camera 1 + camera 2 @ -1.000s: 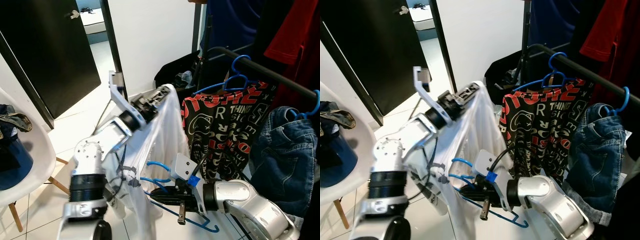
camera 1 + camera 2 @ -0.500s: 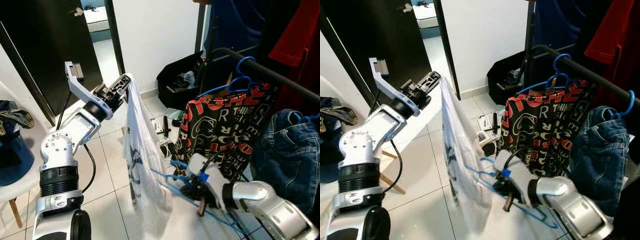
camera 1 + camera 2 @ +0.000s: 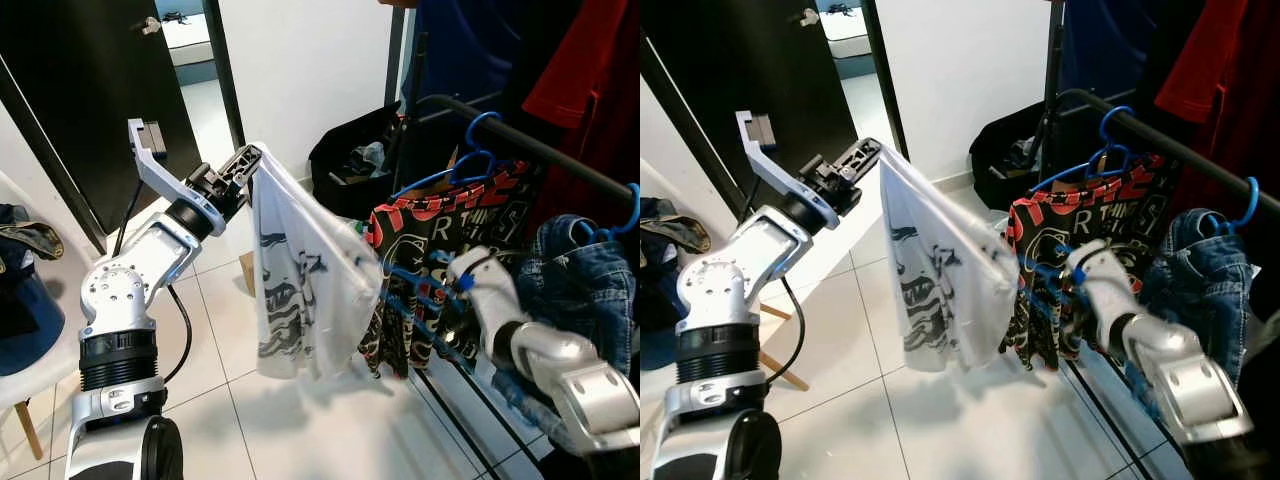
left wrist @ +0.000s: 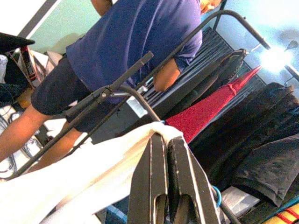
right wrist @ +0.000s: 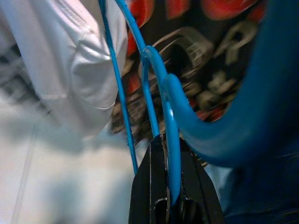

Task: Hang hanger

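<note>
Stretching white shirt (image 3: 300, 290) beside rail (image 3: 540, 150)

A black bag (image 3: 350, 160) sits beside the clothes rack.

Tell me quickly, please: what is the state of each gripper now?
Left gripper: shut on the white shirt.
Right gripper: shut on the blue hanger.
</note>
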Tool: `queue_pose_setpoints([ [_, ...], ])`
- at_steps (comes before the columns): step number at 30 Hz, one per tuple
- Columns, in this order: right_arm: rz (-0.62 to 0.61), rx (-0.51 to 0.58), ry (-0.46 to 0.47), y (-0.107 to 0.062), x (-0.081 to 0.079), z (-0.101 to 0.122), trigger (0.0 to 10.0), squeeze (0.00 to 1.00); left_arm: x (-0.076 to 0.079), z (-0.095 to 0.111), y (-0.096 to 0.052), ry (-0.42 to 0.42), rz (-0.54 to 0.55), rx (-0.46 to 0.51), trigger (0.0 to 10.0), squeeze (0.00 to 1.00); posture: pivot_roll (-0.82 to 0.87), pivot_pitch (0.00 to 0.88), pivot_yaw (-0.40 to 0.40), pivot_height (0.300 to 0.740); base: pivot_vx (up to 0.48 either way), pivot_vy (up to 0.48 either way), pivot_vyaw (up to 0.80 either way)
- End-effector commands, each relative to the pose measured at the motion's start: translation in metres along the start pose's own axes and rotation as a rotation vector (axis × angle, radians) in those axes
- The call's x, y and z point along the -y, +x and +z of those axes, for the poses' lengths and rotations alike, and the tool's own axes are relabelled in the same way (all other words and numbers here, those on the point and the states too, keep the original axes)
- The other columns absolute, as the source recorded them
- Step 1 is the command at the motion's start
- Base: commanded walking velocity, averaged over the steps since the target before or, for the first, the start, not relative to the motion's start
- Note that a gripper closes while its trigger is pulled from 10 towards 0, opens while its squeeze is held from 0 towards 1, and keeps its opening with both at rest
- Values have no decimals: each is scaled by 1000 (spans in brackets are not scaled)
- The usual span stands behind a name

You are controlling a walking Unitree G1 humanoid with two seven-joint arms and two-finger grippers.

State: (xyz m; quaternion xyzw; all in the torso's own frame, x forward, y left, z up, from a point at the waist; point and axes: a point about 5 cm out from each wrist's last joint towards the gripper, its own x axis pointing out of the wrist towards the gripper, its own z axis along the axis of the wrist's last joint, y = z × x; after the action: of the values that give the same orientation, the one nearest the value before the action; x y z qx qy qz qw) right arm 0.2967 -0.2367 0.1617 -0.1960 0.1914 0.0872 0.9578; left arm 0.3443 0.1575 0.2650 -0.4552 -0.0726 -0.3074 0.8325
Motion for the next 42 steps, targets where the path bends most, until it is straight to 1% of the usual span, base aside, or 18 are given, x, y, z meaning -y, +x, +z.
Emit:
queue_pose_setpoints([
  [1,-151,-3,32,0,18,-3,10000,0,9,19,-1,17,-60,79,10000,0,-3,0,52,740,0,0,0],
  [5,-231,46,51,-1,28,4,10000,0,8,19,-3,15,-59,84,10000,0,-6,0,49,740,0,0,0],
  [11,-407,177,152,-6,50,22,10000,0,12,22,-6,5,-93,111,10000,0,0,0,38,740,0,0,0],
  [15,-407,177,152,-6,50,22,10000,0,12,22,-6,5,-93,111,10000,0,0,0,38,740,0,0,0],
  [16,-427,196,205,-5,53,24,10000,0,16,23,-8,-5,-127,120,10000,0,2,0,35,740,0,0,0],
  [18,-427,196,205,-5,53,24,10000,0,16,23,-8,-5,-127,120,10000,0,2,0,35,740,0,0,0],
  [19,-427,204,278,-3,52,24,10000,0,24,19,-10,-24,-187,112,10000,0,6,0,32,740,0,0,0],
  [20,-427,204,278,-3,52,24,10000,0,24,19,-10,-24,-187,112,10000,0,6,0,32,740,0,0,0],
  [23,-336,190,421,9,34,24,10000,0,48,-2,-14,-54,-354,29,10000,0,6,0,32,740,0,0,0],
  [25,-336,190,421,9,34,24,10000,0,48,-2,-14,-54,-354,29,10000,0,6,0,32,740,0,0,0],
  [26,-271,252,528,14,24,33,10000,0,58,-21,-18,-54,-427,-58,10000,0,8,0,35,740,0,0,0],
  [28,-271,252,528,14,24,33,10000,0,58,-21,-18,-54,-427,-58,10000,0,8,0,35,740,0,0,0],
  [31,-70,536,724,12,-1,77,10000,0,60,-76,-32,47,-467,-336,10000,0,6,0,38,740,0,0,0],
  [32,-70,536,724,12,-1,77,10000,0,60,-76,-32,47,-467,-336,10000,0,6,0,38,740,0,0,0],
  [33,1,647,753,7,-8,94,10000,0,55,-96,-39,139,-449,-452,10000,0,7,0,39,740,0,0,0],
  [35,16,679,761,5,-10,99,10000,0,53,-101,-42,180,-444,-489,10000,0,7,0,38,740,0,0,0],
  [36,51,733,778,1,-12,108,10000,0,46,-113,-48,292,-428,-583,10000,0,9,0,37,740,0,0,0],
  [42,105,780,770,-2,-16,117,10000,0,38,-122,-58,366,-419,-675,10000,0,8,0,36,740,0,0,0],
])
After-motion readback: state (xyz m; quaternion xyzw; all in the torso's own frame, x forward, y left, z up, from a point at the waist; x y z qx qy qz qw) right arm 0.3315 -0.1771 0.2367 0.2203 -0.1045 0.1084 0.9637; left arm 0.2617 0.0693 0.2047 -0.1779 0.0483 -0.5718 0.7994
